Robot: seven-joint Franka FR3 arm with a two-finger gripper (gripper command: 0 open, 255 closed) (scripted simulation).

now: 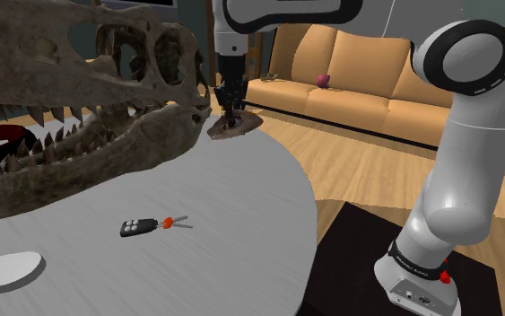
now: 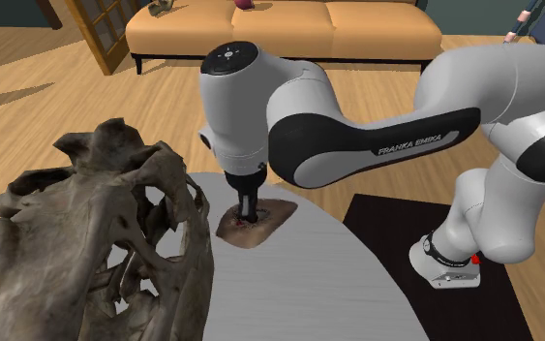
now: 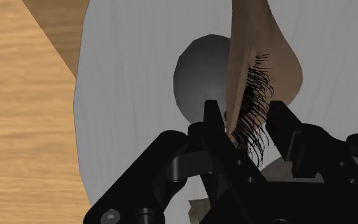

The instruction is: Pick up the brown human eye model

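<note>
The brown human eye model (image 1: pixel 244 127) is a flat skin-coloured piece with dark lashes, at the far edge of the white round table (image 1: pixel 232 224). My black gripper (image 1: pixel 230 117) comes straight down onto it. In the second exterior view the gripper (image 2: pixel 249 215) meets the model (image 2: pixel 272 221) on its skull-side half. In the wrist view the fingers (image 3: pixel 212 118) have the lashed brown flap (image 3: pixel 260 51) between them, with the gripper (image 3: pixel 246 121) not yet shut on it. A grey rounded shape (image 3: pixel 199 73) shows beside the flap over the table.
A large dinosaur skull (image 1: pixel 80 117) stands on the table close to the model, its back end almost at the gripper. A black key fob with keys (image 1: pixel 143 226) lies mid-table. An orange sofa (image 1: pixel 349 81) stands behind, over wooden floor.
</note>
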